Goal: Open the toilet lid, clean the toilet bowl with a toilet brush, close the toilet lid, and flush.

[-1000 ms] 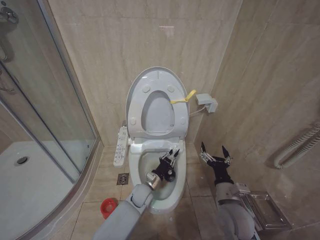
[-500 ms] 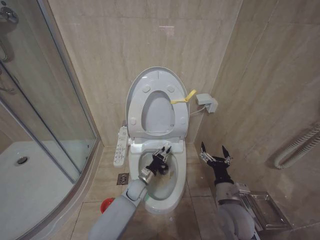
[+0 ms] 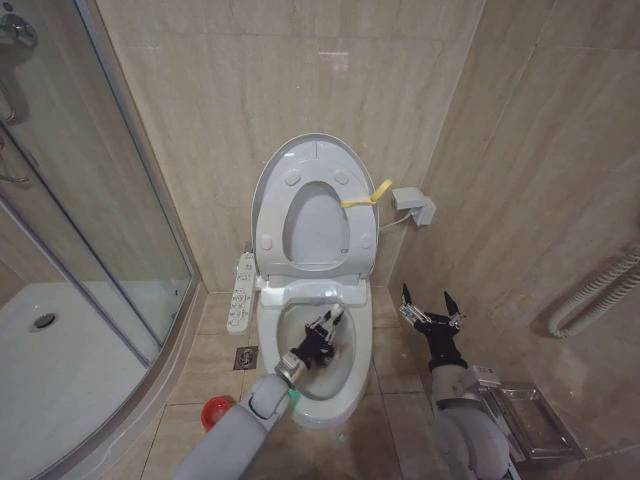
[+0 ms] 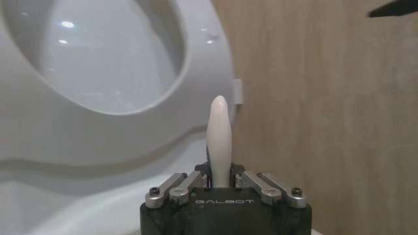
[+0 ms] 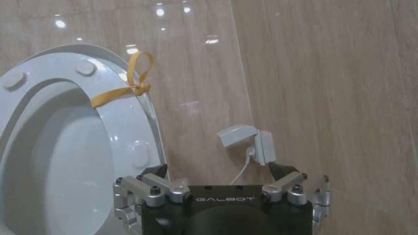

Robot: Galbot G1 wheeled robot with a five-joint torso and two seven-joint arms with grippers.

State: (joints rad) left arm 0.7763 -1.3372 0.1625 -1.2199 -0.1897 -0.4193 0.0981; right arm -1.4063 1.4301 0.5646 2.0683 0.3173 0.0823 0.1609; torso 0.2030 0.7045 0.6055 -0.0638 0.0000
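Toilet brush point(image 4: 218, 142) handle sits pinched in the left gripper point(image 3: 327, 322) over the toilet bowl point(image 3: 345, 385); right gripper point(image 3: 430, 308) hangs spread, idle.

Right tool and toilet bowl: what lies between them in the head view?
Bare floor tile. In the head view the open right tool hangs beside the bowl, with nothing on the tile between them.
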